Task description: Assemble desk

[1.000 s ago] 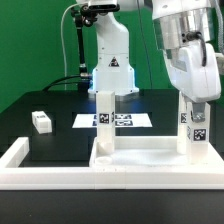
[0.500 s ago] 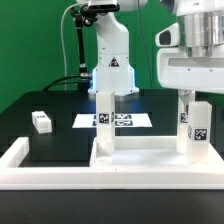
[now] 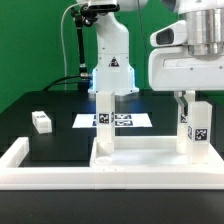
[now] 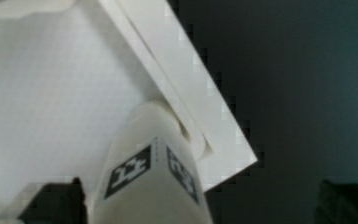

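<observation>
The white desk tabletop [image 3: 145, 152] lies at the front, against the low wall. Three white tagged legs stand upright on it: one near its left end [image 3: 105, 120], two at its right end [image 3: 192, 125]. A fourth leg [image 3: 41, 121] lies loose on the black table at the exterior view's left. My gripper [image 3: 191, 103] hangs over the front right leg, open, its fingers level with the leg's top. In the wrist view that leg [image 4: 155, 165] rises from the tabletop [image 4: 51, 90] between my dark fingertips [image 4: 51, 203], with a gap on each side.
The low white barrier wall [image 3: 20, 152] runs along the front and up the left side. The marker board [image 3: 125, 121] lies flat behind the tabletop. The arm's base [image 3: 110, 60] stands at the back, with a cable beside it.
My jaws have spread from a grip on the front right leg to wide open, and the hand has lifted and squared up above it. The leg stays upright.
</observation>
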Robot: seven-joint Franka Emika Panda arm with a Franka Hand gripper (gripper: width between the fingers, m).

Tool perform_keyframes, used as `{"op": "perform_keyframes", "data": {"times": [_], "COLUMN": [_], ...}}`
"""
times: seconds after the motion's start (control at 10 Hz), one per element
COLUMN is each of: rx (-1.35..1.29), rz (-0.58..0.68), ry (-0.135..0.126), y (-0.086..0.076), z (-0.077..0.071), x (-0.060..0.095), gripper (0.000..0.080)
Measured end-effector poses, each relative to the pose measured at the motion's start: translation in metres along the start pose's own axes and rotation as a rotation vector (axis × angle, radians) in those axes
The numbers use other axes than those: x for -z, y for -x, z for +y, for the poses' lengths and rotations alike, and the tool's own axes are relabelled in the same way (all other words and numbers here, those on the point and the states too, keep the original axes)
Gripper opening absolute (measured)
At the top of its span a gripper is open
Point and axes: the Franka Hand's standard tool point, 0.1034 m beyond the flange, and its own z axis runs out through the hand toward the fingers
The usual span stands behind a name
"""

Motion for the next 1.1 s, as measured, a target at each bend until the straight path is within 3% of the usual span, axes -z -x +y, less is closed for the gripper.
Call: {"op": "perform_keyframes", "data": {"times": [0.2,0.4,0.5,0.6,0.8,1.1], "rx": [0.229,0.183,0.184,0.13,-0.033,-0.25], "rz": [-0.003,-0.002,-0.003,-0.003,-0.002,0.002], "ry": [0.014,0.014,0.014,0.012,0.012,0.012], "y": [-0.0004,-0.0006,-0.0006,-0.0004,-0.0004,-0.0004], "z": [0.0047,0.0051,0.0054,0.005,0.0049,0.0039], "x": [-0.0008,-0.0014,-0.0017,-0.0019,-0.0021,-0.0022], "gripper": [0.0649,0.0649,0.0525,0.0525,0.0287,0.0288]}}
